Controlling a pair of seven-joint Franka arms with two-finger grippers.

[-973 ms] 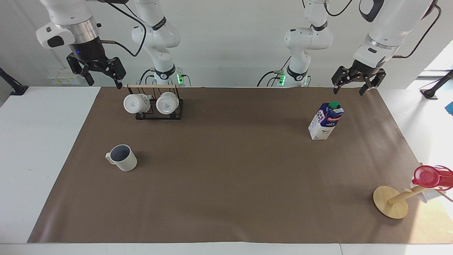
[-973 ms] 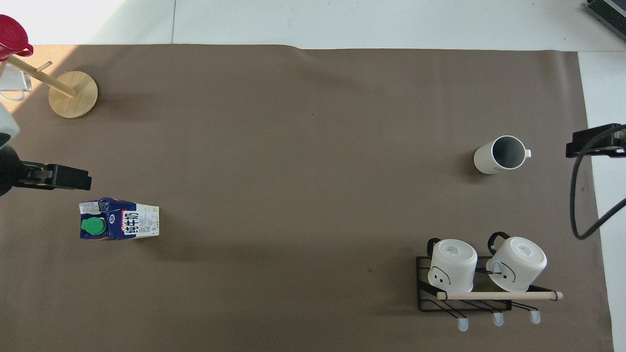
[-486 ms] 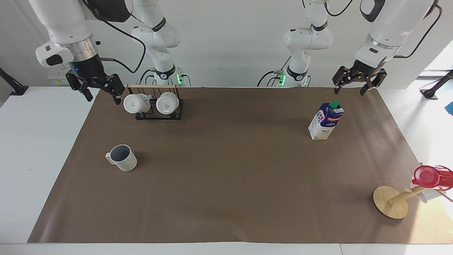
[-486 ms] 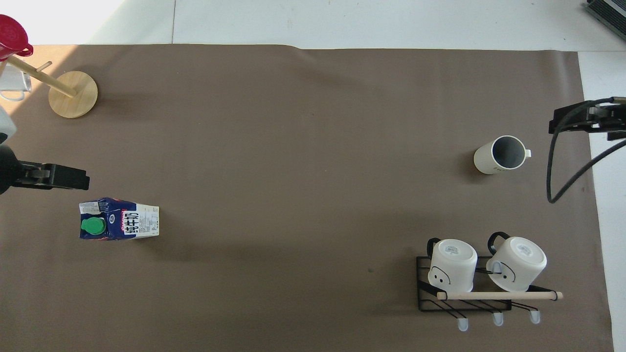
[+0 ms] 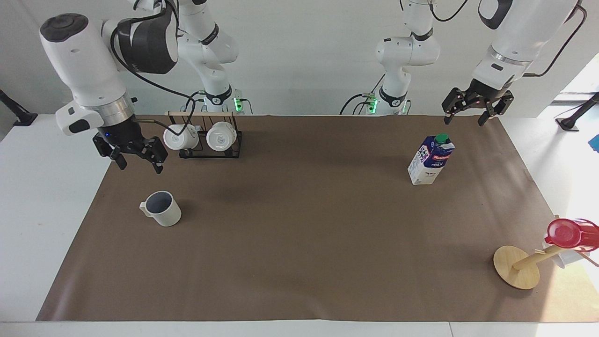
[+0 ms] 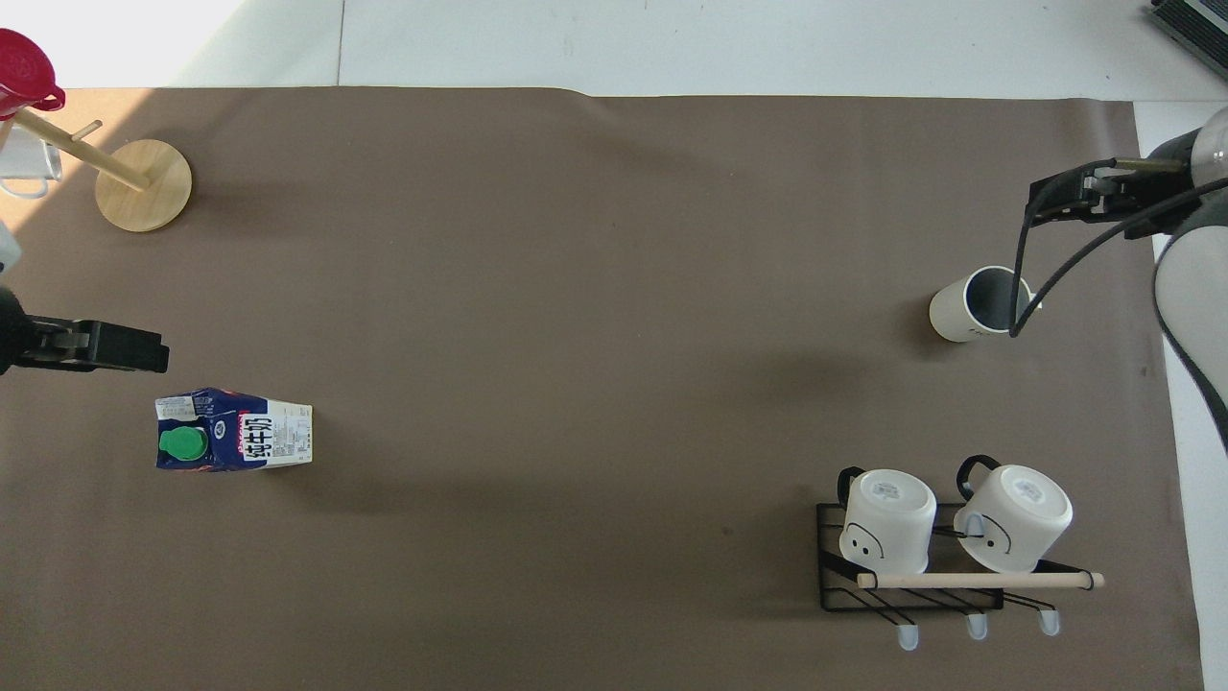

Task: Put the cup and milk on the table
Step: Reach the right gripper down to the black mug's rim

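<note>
The cup (image 5: 161, 208) stands upright on the brown mat (image 5: 299, 243) toward the right arm's end of the table (image 5: 42, 210), mouth up, its small handle turned toward that table end; that leaves the rim and wall free for a grasp from above. The right gripper (image 5: 136, 162) hangs in the air over the mat's edge, on the far side of the cup from the mug rack (image 5: 206, 138), touching neither, with its fingers spread apart and nothing between them; in the overhead view it sits just past the cup with its cable crossing the rim. It looks poised for a descent onto the cup, which would call for it to line up over the rim first. The milk (image 5: 431, 159) stands upright on the mat toward the left arm's end, cap on top, well apart from the cup. The left gripper (image 5: 472, 114) waits over the mat's edge above the carton, fingers also apart and empty, probably placed to take the milk in turn. A wooden stand (image 5: 517, 267) carrying a red cup (image 5: 568, 234) stays out of both paths.
</note>
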